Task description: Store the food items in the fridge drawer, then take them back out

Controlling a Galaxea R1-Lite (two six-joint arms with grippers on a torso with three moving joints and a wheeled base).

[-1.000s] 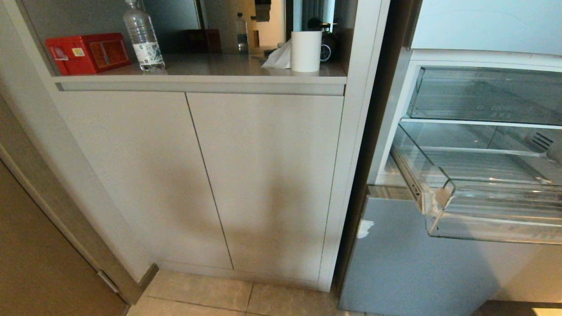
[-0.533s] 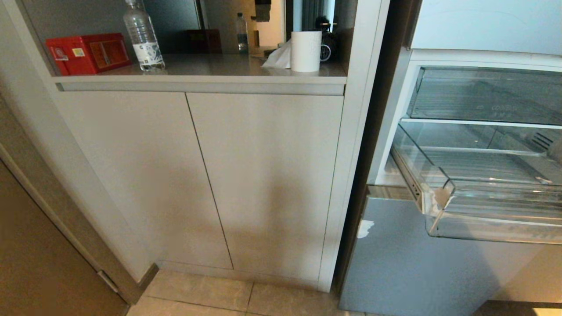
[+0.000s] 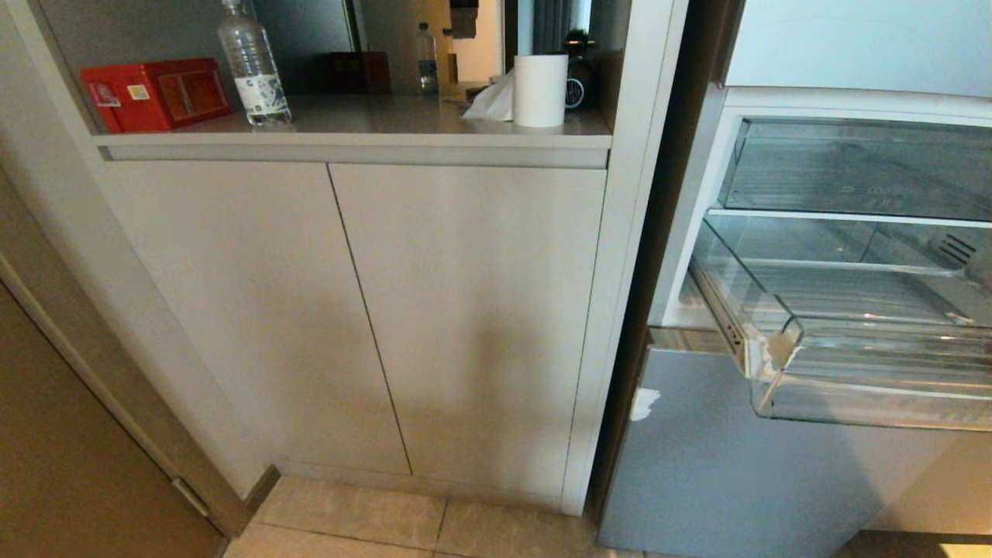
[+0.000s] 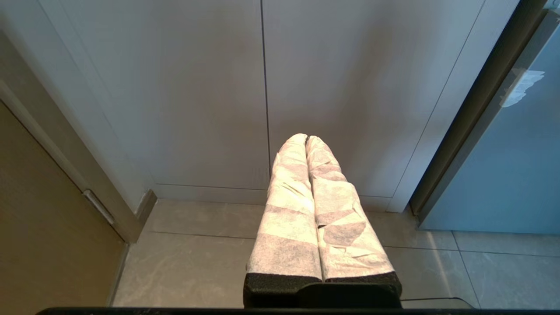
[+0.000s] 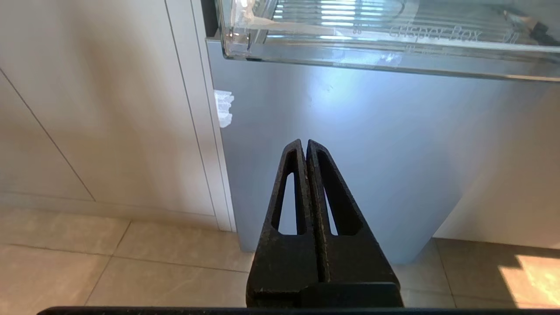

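Observation:
The fridge drawer point(image 3: 868, 403), clear plastic, stands pulled out from the open fridge at the right of the head view. What shows of it holds nothing. The right wrist view catches its front rim point(image 5: 393, 48) from below. The food items are out of view. My right gripper point(image 5: 306, 142) hangs below the drawer, in front of the silver-grey fridge panel point(image 5: 358, 140), with its black fingers shut and empty. My left gripper point(image 4: 307, 136), its fingers wrapped in white cloth, is shut and empty, facing the cabinet doors point(image 4: 197, 100). Neither arm shows in the head view.
A second clear drawer point(image 3: 852, 167) sits above the pulled-out one. The cabinet point(image 3: 349, 310) to the left carries a red box point(image 3: 155, 93), a water bottle point(image 3: 252, 70) and a white paper roll point(image 3: 540, 89) on its counter. Tiled floor point(image 3: 387, 519) lies below.
A small grey shape is still at the right edge beside the drawer. Nothing in the head view has moved.

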